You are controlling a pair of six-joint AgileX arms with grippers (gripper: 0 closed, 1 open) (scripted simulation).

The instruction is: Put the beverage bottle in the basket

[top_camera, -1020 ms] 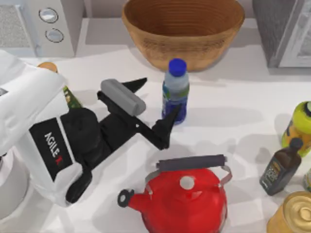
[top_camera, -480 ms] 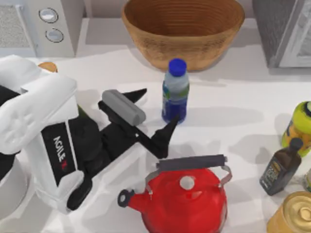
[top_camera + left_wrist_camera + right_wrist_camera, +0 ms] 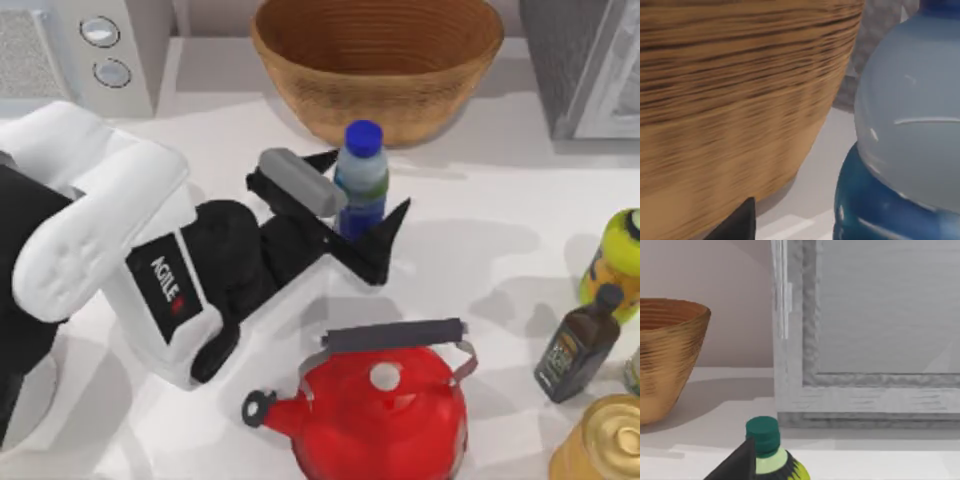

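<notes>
Red kettle (image 3: 385, 400): one, at the near edge of the white table (image 3: 480, 230). It has a grey handle on top and a spout that points left.
Gold can (image 3: 600, 445): one, in the near right corner.
Dark brown bottle (image 3: 578, 343): one, with a black cap, on the right, just beyond the gold can.
Green-capped bottle (image 3: 615, 260): one, yellow-green, on the right, just beyond the dark brown bottle. In the right wrist view its green cap (image 3: 762, 432) is close up.
Left arm (image 3: 110, 250): one, white and black, coming in from the left side of the table.
Left gripper (image 3: 360, 212): one. Its two black fingers are spread wide apart, with one on each side of the beverage bottle. I cannot tell if they touch it.
Beverage bottle (image 3: 362, 190): one, with a blue cap. It stands upright in the middle of the table, between the fingers and just in front of the basket. It is not in the basket yet. In the left wrist view the bottle (image 3: 905, 150) is very close, with the basket wall beside it.
Basket (image 3: 377, 65): one, big, round and woven, at the far middle of the table.
Bottles counted: three.
Grey box with two round knobs (image 3: 105, 50): one, at the far left.
Grey box (image 3: 585, 60): one, at the far right.
</notes>
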